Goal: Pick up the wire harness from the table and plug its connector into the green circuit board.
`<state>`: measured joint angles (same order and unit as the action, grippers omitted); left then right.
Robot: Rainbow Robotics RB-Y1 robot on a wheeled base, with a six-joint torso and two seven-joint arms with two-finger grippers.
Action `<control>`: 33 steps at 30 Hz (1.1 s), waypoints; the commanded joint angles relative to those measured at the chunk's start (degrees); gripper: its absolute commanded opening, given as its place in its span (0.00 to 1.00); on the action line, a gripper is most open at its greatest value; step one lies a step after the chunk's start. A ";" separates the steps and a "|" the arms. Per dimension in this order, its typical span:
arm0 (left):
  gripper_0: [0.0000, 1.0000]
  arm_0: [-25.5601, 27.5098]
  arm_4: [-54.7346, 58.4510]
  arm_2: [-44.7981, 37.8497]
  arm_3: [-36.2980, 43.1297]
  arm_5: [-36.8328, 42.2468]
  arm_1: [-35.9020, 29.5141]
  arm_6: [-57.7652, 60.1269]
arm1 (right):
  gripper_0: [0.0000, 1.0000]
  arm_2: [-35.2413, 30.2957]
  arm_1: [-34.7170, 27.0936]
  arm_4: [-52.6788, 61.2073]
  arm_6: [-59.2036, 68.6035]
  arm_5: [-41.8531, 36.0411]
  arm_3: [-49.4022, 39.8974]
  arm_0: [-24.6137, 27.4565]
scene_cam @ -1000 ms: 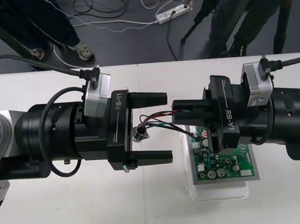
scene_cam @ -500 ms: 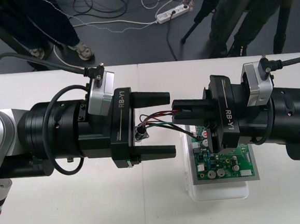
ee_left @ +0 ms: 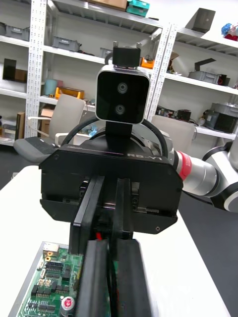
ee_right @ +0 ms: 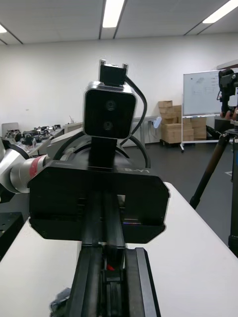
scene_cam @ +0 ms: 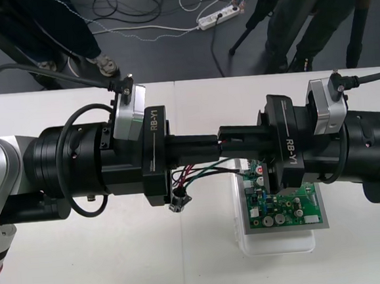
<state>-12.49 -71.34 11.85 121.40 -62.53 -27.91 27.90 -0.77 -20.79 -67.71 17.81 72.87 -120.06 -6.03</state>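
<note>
While its socket [scene_cam: 179,199] dangles below, the harness [scene_cam: 198,172] seems clenched by both left claw [scene_cam: 212,147] and right claw [scene_cam: 224,138].

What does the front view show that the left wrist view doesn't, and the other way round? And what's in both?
Front view: the wire harness loops below the meeting fingers, and its metal socket sits lower, left of the green circuit board.

Left wrist view: the right arm's red ring and the front of the camera on the right end effector.

Both: the left end effector and the right one, shut, tip to tip, a bit of red wire between the right's fingers, and the board.
</note>
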 commanded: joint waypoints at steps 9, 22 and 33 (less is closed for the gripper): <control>0.00 -2.45 -0.03 1.07 0.77 1.97 1.36 -4.08 | 0.00 -0.90 -0.21 0.13 0.21 -0.80 -2.11 0.32; 0.00 -2.54 0.32 0.98 0.68 2.06 1.36 -4.17 | 0.43 -0.90 -0.21 0.13 0.03 -0.80 -2.11 0.32; 0.00 -2.45 0.59 1.07 0.77 2.06 1.36 -4.35 | 1.00 -0.90 -0.21 0.13 0.03 -0.80 -2.02 0.32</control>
<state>-12.80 -71.42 11.87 121.12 -61.92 -27.87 27.89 -0.83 -20.79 -67.71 17.81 72.62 -120.22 -5.96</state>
